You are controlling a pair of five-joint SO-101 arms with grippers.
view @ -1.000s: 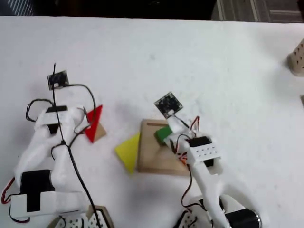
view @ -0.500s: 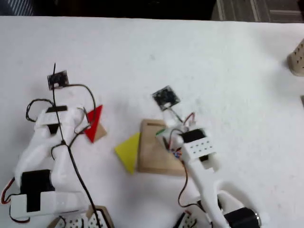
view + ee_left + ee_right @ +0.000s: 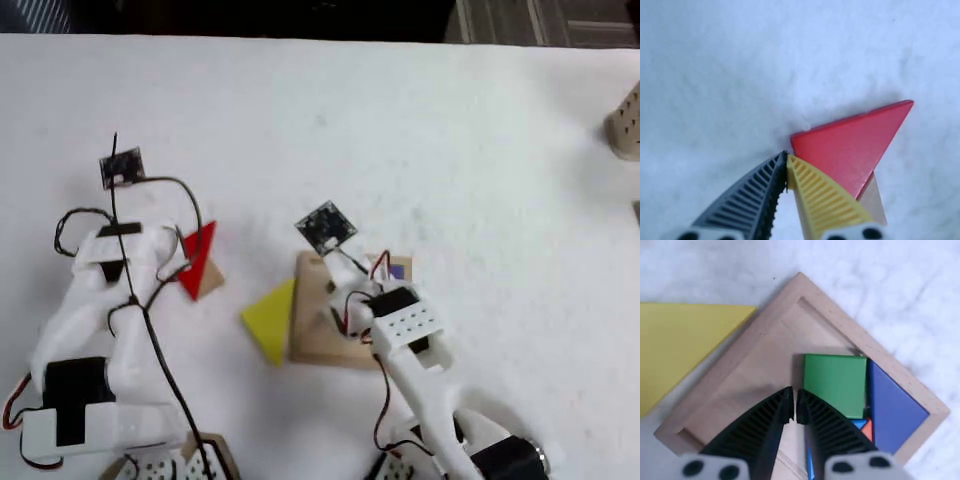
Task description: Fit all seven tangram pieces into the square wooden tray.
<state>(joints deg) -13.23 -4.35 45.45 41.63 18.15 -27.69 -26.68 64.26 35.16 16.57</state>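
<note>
Our left gripper (image 3: 786,162), tips together, sits just beside the flat red wooden triangle (image 3: 850,142), well apart from the square wooden tray (image 3: 312,340). We judge the right gripper (image 3: 795,407), fingers closed on nothing, should stay low and keep the green wooden square (image 3: 835,385) snug against the blue wooden piece (image 3: 892,405). Since a second ago the right arm has swung leftward across the tray, uncovering that blue piece.

Surface: white, softly mottled table covering (image 3: 450,130), spread across the high view.
Right edge: tan block with rows of small dark holes (image 3: 626,124), standing on the covering.
Far side: dark strip (image 3: 250,15) beyond the table's edge; grey striped flooring (image 3: 560,20) beside it.
</note>
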